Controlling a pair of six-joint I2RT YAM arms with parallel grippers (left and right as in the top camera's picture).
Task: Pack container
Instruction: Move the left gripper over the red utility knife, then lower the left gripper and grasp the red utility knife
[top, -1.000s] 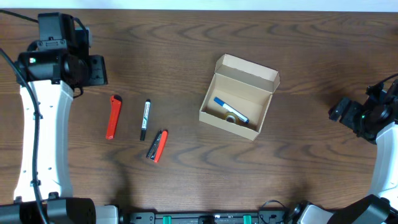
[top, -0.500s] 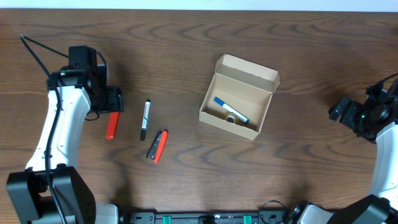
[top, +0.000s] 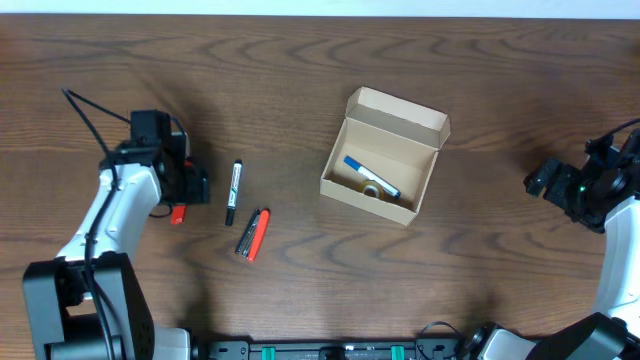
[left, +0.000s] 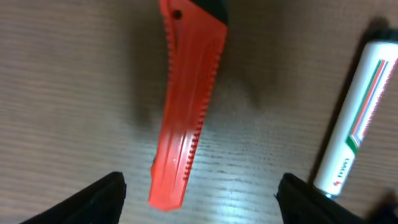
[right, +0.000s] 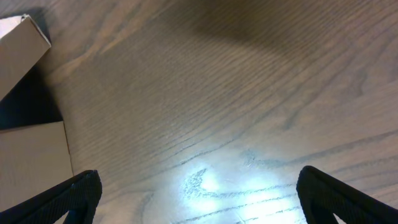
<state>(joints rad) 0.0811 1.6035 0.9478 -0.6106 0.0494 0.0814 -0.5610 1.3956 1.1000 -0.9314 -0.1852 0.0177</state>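
On table (top: 300, 60), container (top: 365, 203) lengthwise left-right, slightly skewed

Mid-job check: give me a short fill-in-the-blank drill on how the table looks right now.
1. The left pincer is open above a ____ utility knife.
2. The cardboard container has its lid ____.
3. Inside it lies a ____ marker.
4. The right pincer is open and holds ____.
Missing words: red; open; blue; nothing.
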